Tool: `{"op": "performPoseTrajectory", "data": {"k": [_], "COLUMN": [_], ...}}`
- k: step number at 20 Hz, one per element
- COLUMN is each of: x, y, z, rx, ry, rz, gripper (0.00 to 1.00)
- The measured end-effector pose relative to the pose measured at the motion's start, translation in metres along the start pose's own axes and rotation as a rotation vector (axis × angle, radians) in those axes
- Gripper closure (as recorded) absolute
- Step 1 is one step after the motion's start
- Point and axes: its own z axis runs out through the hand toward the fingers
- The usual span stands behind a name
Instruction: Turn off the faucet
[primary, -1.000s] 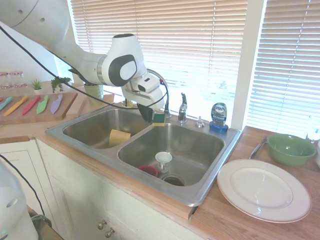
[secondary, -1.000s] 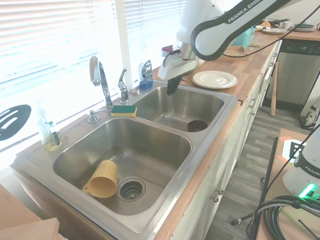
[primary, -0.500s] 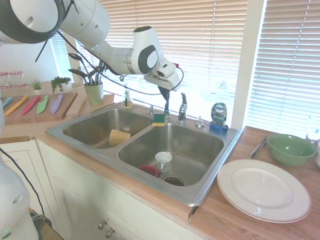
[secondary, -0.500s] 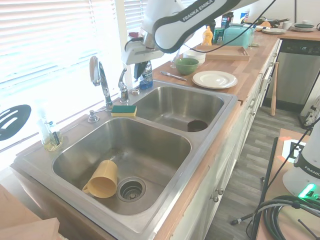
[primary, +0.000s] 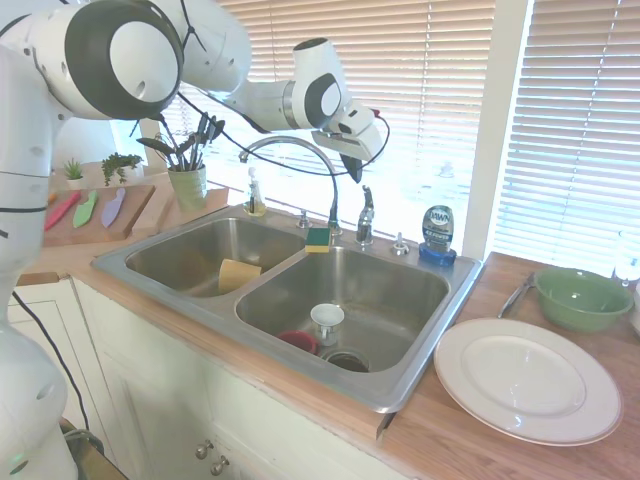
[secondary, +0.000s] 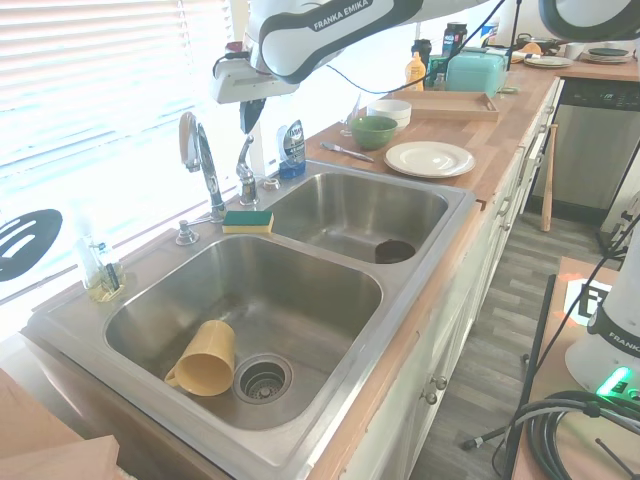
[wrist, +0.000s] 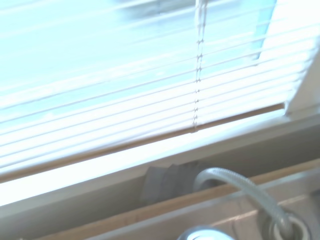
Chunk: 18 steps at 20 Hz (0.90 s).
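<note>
The claw (primary: 357, 168) (secondary: 249, 113) hangs in the air with its dark fingers pointing down, pressed together on nothing. At its six o'clock, apart from it, stands the faucet's lever handle (primary: 366, 213) (secondary: 245, 160) on the sink's back ledge (primary: 385, 250). The faucet's gooseneck spout (primary: 290, 150) (secondary: 199, 152) arches at its nine o'clock. A blue soap bottle (primary: 437, 232) stands at the lever's three o'clock, a green-and-yellow sponge (primary: 319, 238) at its eight o'clock.

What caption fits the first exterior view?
White arm's gripper hovers above the small chrome lever handle of the tall chrome gooseneck faucet behind the steel double sink.
</note>
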Motion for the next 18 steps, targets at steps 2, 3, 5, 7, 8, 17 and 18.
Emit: {"op": "performPoseTrajectory", "data": {"k": [2,3,5,7,8,17,18], "x": [0.002,0.002,0.000,-0.001,-0.001,-0.010,-0.012], "y": [-0.003,-0.003,0.000,0.002,0.003,0.011,0.014], "z": [0.008,0.014,0.026,0.035,0.037,0.049,0.049], "rx": [-0.006,-0.013,-0.027,-0.033,-0.034,-0.039,-0.041], "ry": [0.000,-0.004,-0.011,-0.013,-0.013,-0.040,-0.048], "rz": [0.004,0.005,0.006,0.008,0.008,0.020,0.021], "gripper": [1.00,1.00,1.00,1.00,1.00,1.00,1.00]}}
